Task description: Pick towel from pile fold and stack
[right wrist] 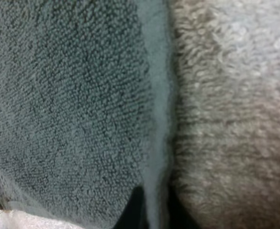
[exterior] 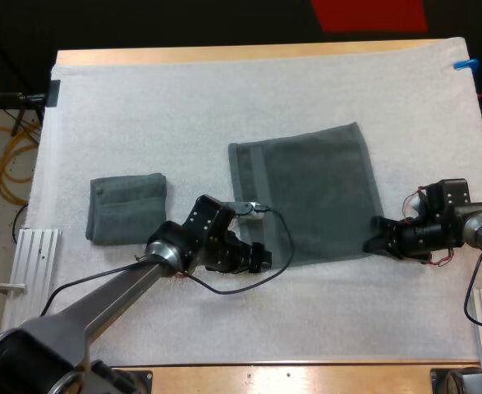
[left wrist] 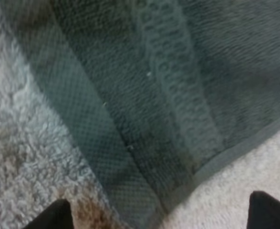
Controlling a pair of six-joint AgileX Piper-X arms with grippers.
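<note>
Dark grey-green cloth is seen twice on the white mat [exterior: 224, 98] that covers the wooden surface [exterior: 306, 376]. A spread towel [exterior: 310, 193] is laid flat right of the frame's centre, and a folded towel [exterior: 127, 207] is set well apart from it at the left. The left gripper [exterior: 261, 258] is placed at the spread towel's lower left corner. In the left wrist view its black fingers [left wrist: 58, 217] are held wide apart, with the hemmed corner lying on the mat between them and untouched by either. The right gripper [exterior: 376, 242] is positioned at the towel's lower right corner. In the right wrist view its fingers are closed together on the towel's hem, which is pinched from both sides.
</note>
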